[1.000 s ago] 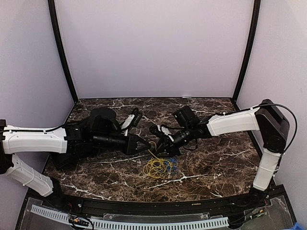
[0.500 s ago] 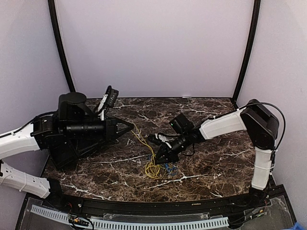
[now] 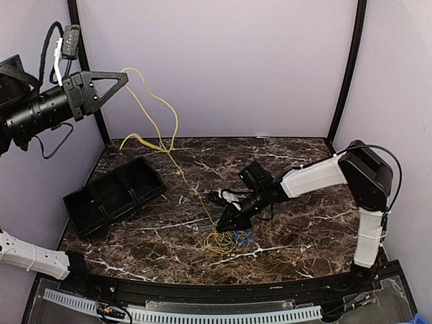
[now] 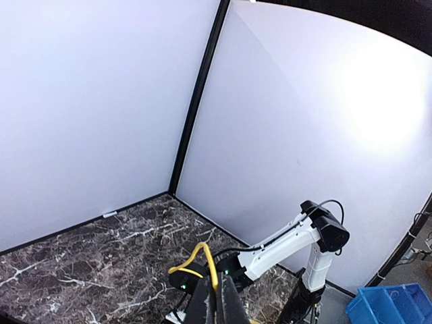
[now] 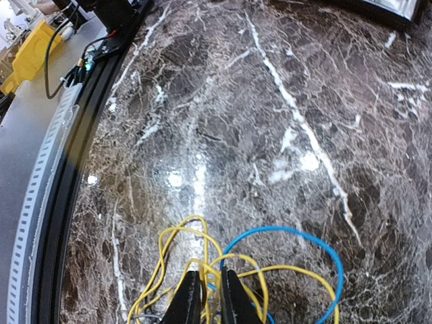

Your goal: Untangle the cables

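Clamps yellow cable (image 3: pixel 175 121) tight in left gripper (image 3: pixel 125 74), high up. Pinches tangle (image 3: pixel 226 241) in right gripper (image 3: pixel 223 222). Risks cinching knots, or slipping, under harder pull

A: What is the surface?

B: A dark brown marble-patterned tabletop (image 3: pixel 297 169) with white veins.

A: What sits on its left side?

B: A shallow black plastic tray (image 3: pixel 128 185), divided into compartments and lying at an angle near the left wall.

A: And around the table?

B: Pale lilac wall panels (image 3: pixel 216 67) on three sides, with slim black corner posts (image 3: pixel 345 73) at the back. A white slotted plastic strip (image 3: pixel 202 316) runs along the near edge.

A: Anything outside?

B: A blue plastic crate (image 4: pixel 388 305), low in the left wrist view. The right wrist view shows a yellow blocky object (image 5: pixel 27 57) past the table's edge, possibly a box but too cropped to tell.
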You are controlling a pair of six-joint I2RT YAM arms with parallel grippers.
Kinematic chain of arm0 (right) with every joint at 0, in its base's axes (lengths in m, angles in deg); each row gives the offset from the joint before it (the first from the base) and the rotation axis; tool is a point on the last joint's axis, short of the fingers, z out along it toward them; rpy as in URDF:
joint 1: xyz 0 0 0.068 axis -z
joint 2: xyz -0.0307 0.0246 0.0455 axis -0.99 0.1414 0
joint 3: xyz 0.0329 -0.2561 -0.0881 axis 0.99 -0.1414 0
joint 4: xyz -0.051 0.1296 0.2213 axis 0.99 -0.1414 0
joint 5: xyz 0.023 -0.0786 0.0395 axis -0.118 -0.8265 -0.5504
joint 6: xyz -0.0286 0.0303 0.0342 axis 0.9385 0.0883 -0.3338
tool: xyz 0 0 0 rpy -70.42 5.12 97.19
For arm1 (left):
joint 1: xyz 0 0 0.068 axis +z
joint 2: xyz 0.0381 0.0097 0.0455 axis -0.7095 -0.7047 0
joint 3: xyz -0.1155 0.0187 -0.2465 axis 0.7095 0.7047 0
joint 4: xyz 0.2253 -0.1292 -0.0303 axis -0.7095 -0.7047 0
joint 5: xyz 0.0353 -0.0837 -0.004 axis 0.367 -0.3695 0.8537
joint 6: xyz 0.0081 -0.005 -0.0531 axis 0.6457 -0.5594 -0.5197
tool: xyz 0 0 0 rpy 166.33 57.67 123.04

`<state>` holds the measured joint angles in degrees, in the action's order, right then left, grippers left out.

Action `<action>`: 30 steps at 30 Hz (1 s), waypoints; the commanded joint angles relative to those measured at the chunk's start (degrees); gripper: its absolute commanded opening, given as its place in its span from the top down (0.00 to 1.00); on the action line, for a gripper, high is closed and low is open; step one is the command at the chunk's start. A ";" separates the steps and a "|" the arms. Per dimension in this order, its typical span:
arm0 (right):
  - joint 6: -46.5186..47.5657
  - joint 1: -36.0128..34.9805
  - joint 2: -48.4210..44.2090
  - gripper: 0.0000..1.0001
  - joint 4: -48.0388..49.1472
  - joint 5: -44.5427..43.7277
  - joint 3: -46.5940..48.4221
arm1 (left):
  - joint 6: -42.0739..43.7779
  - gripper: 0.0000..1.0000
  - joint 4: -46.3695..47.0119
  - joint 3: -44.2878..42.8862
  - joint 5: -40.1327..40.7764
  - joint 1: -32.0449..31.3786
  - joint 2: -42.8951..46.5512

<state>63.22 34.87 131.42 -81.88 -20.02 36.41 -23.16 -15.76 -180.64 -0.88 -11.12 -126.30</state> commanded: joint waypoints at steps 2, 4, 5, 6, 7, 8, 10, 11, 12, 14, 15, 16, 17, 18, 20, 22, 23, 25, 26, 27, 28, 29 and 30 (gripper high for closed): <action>0.91 1.01 0.33 0.87 -3.89 -5.85 -0.83 | 3.04 1.00 2.33 -0.18 4.80 -0.19 2.03; 0.99 1.77 -0.19 0.88 -3.55 -7.51 -1.49 | 2.89 1.00 2.83 2.26 6.03 -0.12 3.08; 0.78 2.27 -0.14 0.88 -3.53 -8.61 -1.67 | 2.86 1.00 2.96 3.08 6.93 -0.16 3.78; 0.82 2.83 0.02 0.88 -3.84 -9.34 -1.79 | 3.01 1.00 2.85 3.04 7.75 -0.13 4.04; 1.00 3.56 0.19 0.87 -4.19 -9.37 -1.82 | 3.22 1.00 2.62 2.04 8.19 -0.16 4.30; 1.03 4.37 0.28 0.87 -4.39 -9.00 -1.95 | 3.82 1.00 1.79 1.07 9.08 -0.18 4.21; 1.01 5.73 0.05 0.87 -4.18 -8.63 -2.29 | 4.90 1.00 -0.19 -2.48 10.02 -0.12 3.38; 1.33 6.23 -0.43 0.87 -4.03 -8.81 -2.42 | 5.27 1.00 -0.83 -4.61 10.17 -0.16 2.64; 1.60 6.55 -0.98 0.87 -3.94 -9.10 -2.44 | 5.94 1.00 -1.97 -5.71 10.65 -0.13 2.33; 2.02 7.02 -2.27 0.86 -4.14 -8.90 -2.38 | 6.44 1.00 -2.44 -5.36 11.32 -0.13 1.91; 2.50 7.21 -3.27 0.86 -4.52 -8.54 -2.21 | 6.52 1.00 -2.44 -4.87 11.65 -0.14 2.01; 3.01 7.27 -4.07 0.85 -5.08 -8.19 -2.09 | 6.52 1.00 -2.35 -3.63 12.25 -0.12 2.19; 3.43 7.34 -5.04 0.84 -5.66 -8.00 -1.88 | 6.47 1.00 -2.22 -2.99 12.55 -0.18 2.32; 3.72 7.42 -6.02 0.83 -6.43 -7.82 -1.59 | 6.33 1.00 -2.24 -1.62 13.35 -0.15 2.57; 4.44 7.58 -8.62 0.80 -8.53 -7.24 -0.65 | 6.20 1.00 -2.26 0.34 14.85 -0.15 3.12; 5.71 7.99 -11.64 0.73 -11.63 -5.76 0.77 | 5.91 1.00 -2.25 2.36 16.34 -0.14 3.72; 6.33 8.12 -13.26 0.69 -13.06 -5.14 1.38 | 5.82 1.00 -2.28 3.03 16.79 -0.14 3.92; 7.14 8.57 -17.05 0.61 -15.79 -4.16 2.31 | 5.53 1.00 -2.34 5.02 18.22 -0.11 4.54; 7.46 8.81 -18.88 0.57 -16.78 -3.85 2.51 | 5.30 1.00 -2.43 6.36 19.51 -0.11 4.84; 7.81 9.04 -20.82 0.55 -17.79 -3.86 2.77 | 5.11 1.00 -2.61 7.01 20.10 -0.16 5.01; 8.15 9.30 -22.46 0.53 -18.81 -4.08 2.87 | 4.98 1.00 -2.83 8.22 21.33 -0.19 5.20; 8.38 9.65 -24.12 0.52 -20.02 -4.26 2.86 | 4.83 1.00 -3.15 8.78 22.40 -0.15 5.32; 8.57 9.99 -25.76 0.52 -21.11 -4.52 2.79 | 4.75 1.00 -3.36 9.81 22.95 -0.12 5.41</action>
<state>69.71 43.57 111.29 -97.29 -25.70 37.79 -17.91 -18.34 -173.47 17.24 -11.12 -122.16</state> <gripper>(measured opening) 0.475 0.022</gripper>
